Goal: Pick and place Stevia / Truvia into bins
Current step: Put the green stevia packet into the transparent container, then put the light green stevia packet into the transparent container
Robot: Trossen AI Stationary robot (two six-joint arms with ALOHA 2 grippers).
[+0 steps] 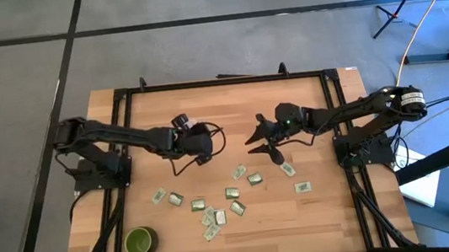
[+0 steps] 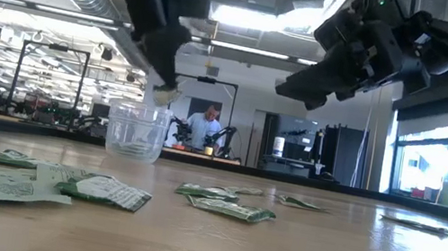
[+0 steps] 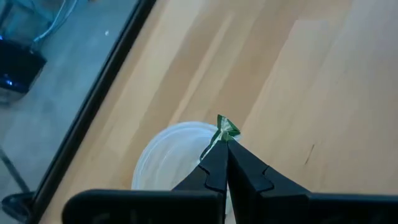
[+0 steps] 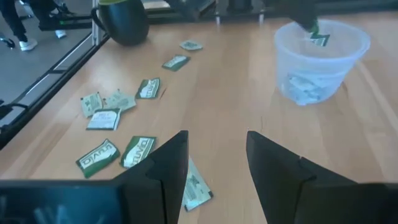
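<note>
One sachet pinched in left tool, over cup.

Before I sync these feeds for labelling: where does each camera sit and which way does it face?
High view: overhead, straight down on table and both arms.
Low view: table height, level across sachets toward the room; arms enter from above.
Left wrist: on left arm, past its shut jaws pinching a sachet over the cup.
Right wrist: on right arm, past its open jaws toward sachets and green mug.
Low and both wrist views share the cup.
</note>
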